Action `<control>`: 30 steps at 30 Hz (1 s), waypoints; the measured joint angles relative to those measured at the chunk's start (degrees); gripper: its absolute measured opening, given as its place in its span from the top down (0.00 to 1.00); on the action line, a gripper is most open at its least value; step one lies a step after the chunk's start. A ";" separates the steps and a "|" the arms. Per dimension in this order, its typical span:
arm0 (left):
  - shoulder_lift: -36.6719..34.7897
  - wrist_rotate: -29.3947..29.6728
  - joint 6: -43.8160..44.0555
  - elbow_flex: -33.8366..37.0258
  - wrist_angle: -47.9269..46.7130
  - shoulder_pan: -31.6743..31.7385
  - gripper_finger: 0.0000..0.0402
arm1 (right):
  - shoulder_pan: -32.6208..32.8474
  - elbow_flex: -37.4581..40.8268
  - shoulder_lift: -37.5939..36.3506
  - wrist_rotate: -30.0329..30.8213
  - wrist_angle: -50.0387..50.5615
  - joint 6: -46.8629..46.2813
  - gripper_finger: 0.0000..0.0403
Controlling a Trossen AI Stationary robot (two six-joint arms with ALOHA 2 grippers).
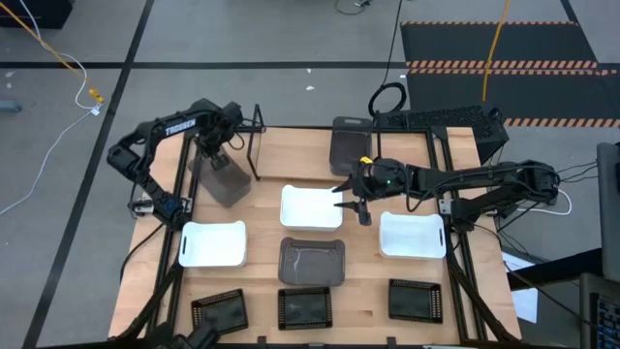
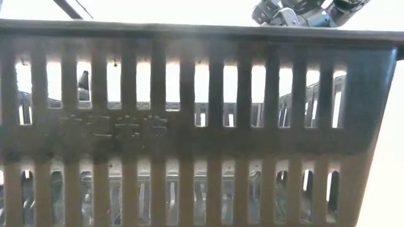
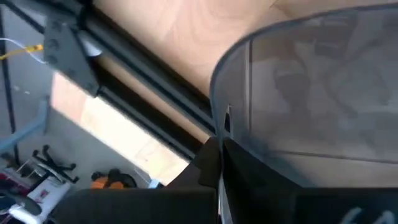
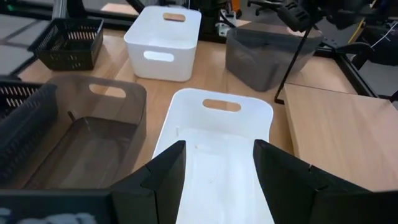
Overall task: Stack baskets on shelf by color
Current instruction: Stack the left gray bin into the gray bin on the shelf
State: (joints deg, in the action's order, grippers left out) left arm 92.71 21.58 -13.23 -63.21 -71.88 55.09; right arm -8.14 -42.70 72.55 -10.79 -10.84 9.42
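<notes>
Left gripper [image 1: 221, 167] was clamped on a grey basket [image 1: 225, 179] near the shelf [image 1: 218, 145]; right gripper [image 1: 355, 202] hung open over a white basket [image 1: 310, 207]. Nothing stacked yet.

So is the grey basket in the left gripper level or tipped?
Tipped: the left gripper holds the grey basket tilted, clamped by its rim.

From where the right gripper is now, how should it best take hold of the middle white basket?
Probably from above, by the right-hand short wall of the white basket, beside its handle slot: the basket sits upright and open, and the open right gripper hovers at that rim.
</notes>
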 joint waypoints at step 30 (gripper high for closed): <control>-21.83 -2.53 15.47 -30.11 -18.53 -17.23 0.96 | 0.37 0.00 0.00 -2.97 -16.03 -1.17 0.55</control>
State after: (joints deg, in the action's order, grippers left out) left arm 70.88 19.05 2.25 -93.32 -90.41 37.86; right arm -7.77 -42.70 72.55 -13.76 -26.87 8.25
